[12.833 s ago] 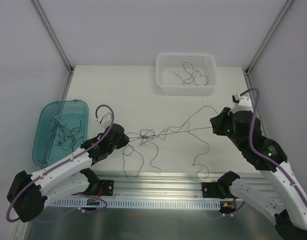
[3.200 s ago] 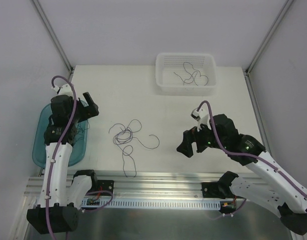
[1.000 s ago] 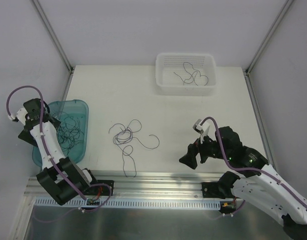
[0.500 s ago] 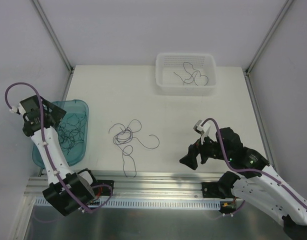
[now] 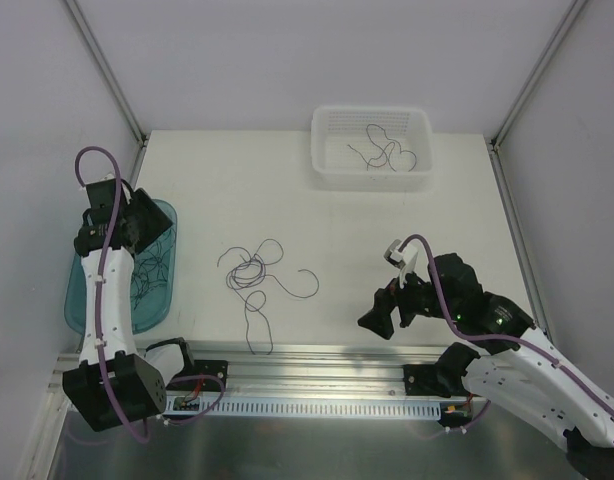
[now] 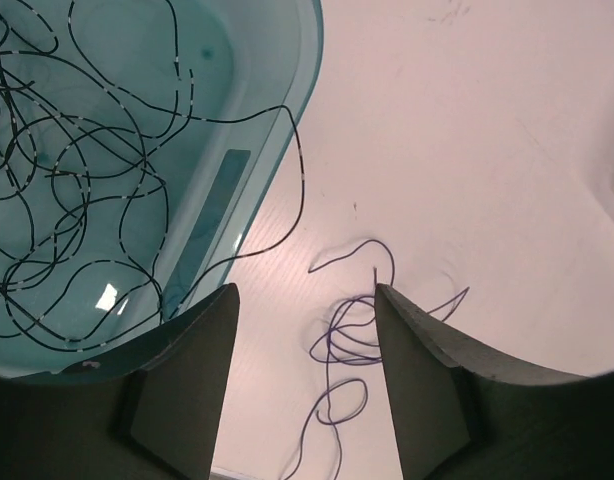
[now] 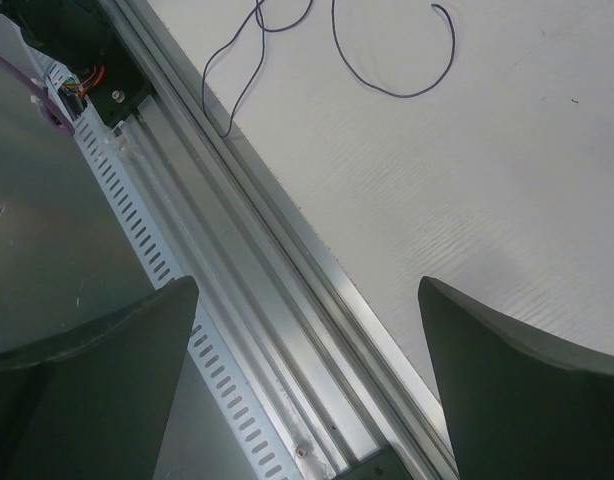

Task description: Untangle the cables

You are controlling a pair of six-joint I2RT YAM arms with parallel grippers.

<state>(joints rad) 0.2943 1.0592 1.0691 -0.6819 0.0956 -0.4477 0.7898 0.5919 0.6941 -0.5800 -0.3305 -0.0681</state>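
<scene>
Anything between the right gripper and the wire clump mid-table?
Nothing: the top view shows only bare table between the right gripper and the wire clump.

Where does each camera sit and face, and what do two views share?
Top external: overhead from behind, looks down on table; left gripper, right gripper show.
Left wrist: wrist-mounted, looks down at tub and cables; own fingers show.
Right wrist: looks down at rail; own fingers show.
Shared: tub, top and left wrist.

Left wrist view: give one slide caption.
Left claw over the table: teal tray of black cables left, loose purple cables ahead.
</scene>
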